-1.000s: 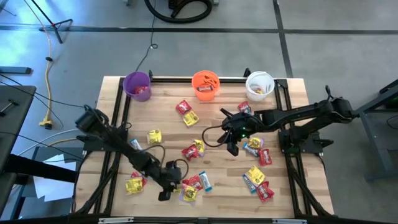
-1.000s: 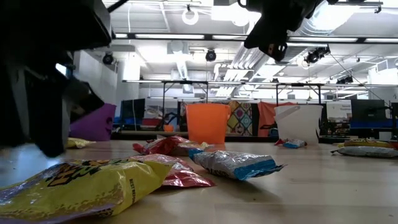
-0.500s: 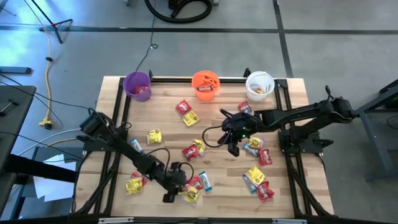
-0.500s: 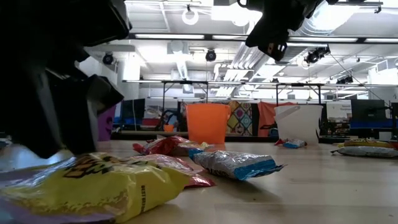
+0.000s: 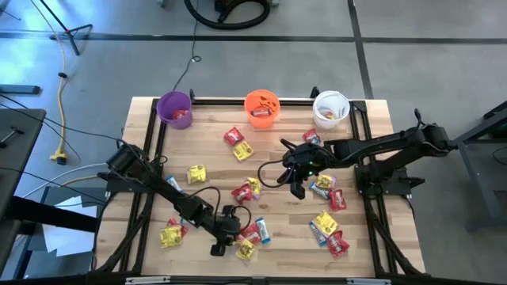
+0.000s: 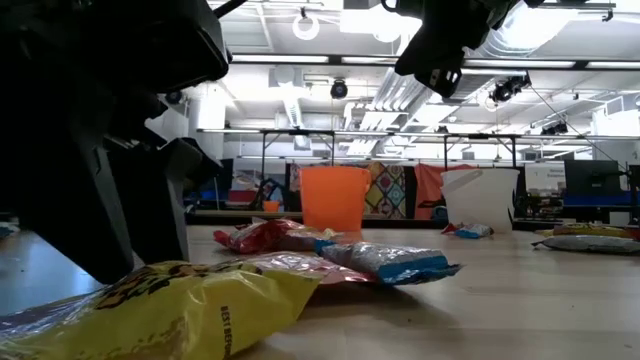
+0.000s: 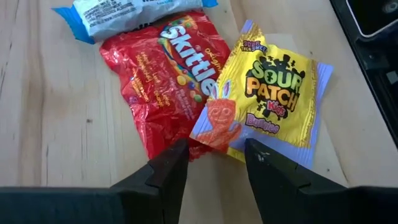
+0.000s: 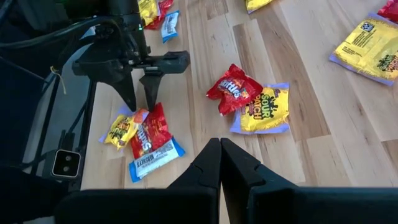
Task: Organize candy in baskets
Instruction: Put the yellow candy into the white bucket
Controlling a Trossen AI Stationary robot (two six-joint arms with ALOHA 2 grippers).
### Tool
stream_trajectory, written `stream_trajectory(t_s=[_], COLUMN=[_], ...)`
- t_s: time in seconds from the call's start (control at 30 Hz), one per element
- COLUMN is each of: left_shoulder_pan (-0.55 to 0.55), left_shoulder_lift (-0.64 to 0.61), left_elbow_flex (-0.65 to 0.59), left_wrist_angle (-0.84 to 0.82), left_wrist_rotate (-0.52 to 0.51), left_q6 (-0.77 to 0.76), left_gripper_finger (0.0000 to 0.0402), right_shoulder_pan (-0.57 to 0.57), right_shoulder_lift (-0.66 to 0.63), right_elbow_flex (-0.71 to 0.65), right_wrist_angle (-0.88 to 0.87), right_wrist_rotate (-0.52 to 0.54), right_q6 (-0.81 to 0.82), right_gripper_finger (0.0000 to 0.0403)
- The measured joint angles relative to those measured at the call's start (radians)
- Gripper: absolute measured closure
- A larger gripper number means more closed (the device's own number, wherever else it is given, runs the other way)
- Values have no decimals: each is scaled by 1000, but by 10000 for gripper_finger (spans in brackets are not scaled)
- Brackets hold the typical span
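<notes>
A yellow packet [image 7: 277, 99] overlaps a red packet [image 7: 168, 74] on the wooden table near its front edge. A blue-and-white bar [image 7: 124, 12] lies just beyond them. My left gripper [image 7: 216, 149] is open and slants down at the packets' near edge [image 5: 234, 237]. Its fingertips stand on either side of the yellow packet's corner. My right gripper [image 5: 297, 188] hangs shut and empty above the table's middle right. The purple [image 5: 174, 107], orange [image 5: 262, 107] and white [image 5: 330, 108] baskets stand along the far edge, each with some candy inside. My left gripper comes slanting down from the table's left at the corner [image 7: 211, 134] where the yellow packet lies over the red one. One finger [image 7: 174, 165] stands beside the red packet, the other [image 7: 261, 165] beside the yellow. Both packets lie flat. Whether a fingertip touches them I cannot tell.
More candy lies scattered: a yellow packet [image 5: 196, 173], red and yellow ones [image 5: 238, 144] mid-table, a pair [image 5: 170, 235] near the front left, and a cluster [image 5: 329, 229] at the front right. Black rails [image 5: 150, 158] frame the table.
My left gripper has gone toward the table's right edge, up to the yellow and red packets, and has rolled a little. The yellow packet, the red one and the blue-and-white bar have slid slightly toward the right.
</notes>
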Motion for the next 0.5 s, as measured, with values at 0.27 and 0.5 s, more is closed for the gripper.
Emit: stream_trajectory(t_s=[0.27, 0.5], left_shoulder_pan=[-2, -2], left_shoulder_lift=[1, 1], left_elbow_flex=[-1, -2], left_wrist_angle=[2, 10], left_wrist_rotate=[2, 45], left_q6=[38, 57], left_gripper_finger=[327, 397], right_shoulder_pan=[0, 0], right_shoulder_lift=[0, 0], right_elbow_flex=[0, 0], right_wrist_angle=[1, 1], right_wrist_rotate=[0, 0], right_q6=[0, -1], right_gripper_finger=[403, 403])
